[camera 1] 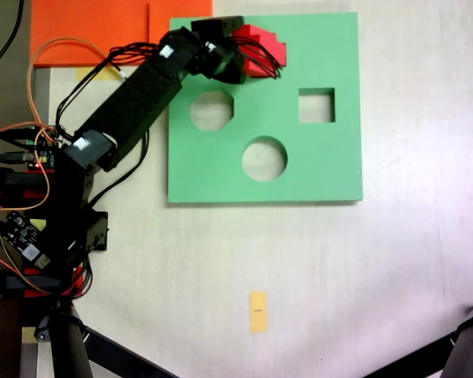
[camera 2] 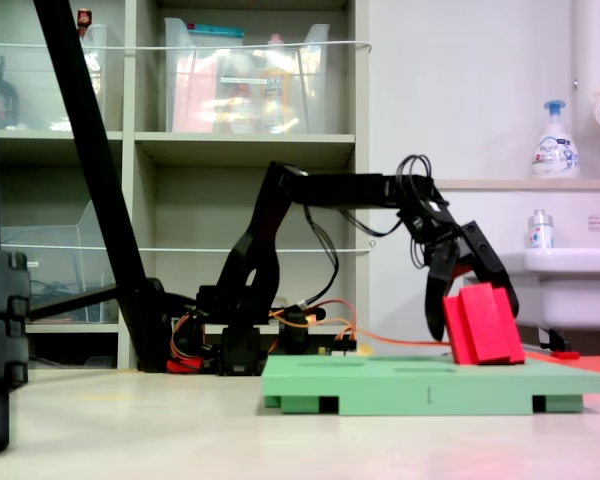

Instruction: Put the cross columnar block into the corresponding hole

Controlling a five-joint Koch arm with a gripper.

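Observation:
The cross columnar block (camera 1: pixel 264 47) is bright red and sits tilted on the far edge of the green foam board (camera 1: pixel 331 173) in the first exterior view. In the second exterior view the block (camera 2: pixel 485 325) leans with its base on the board (camera 2: pixel 420 385). My gripper (camera 2: pixel 472 315) is shut on it, one black finger (camera 2: pixel 438 295) on its left side and the other behind its top. The gripper (camera 1: pixel 251 53) reaches in from the first exterior view's left. The corresponding hole is hidden; only an octagonal cutout (camera 1: pixel 211 110), a square cutout (camera 1: pixel 316 105) and a round cutout (camera 1: pixel 264 158) show.
An orange sheet (camera 1: pixel 102 27) lies beyond the board's far left corner. A yellow tape strip (camera 1: pixel 258 311) lies on the table nearer the camera. The arm's base, wires and a circuit board (camera 1: pixel 20 228) fill the first exterior view's left. Black stand legs (camera 1: pixel 465 354) cross the lower corners.

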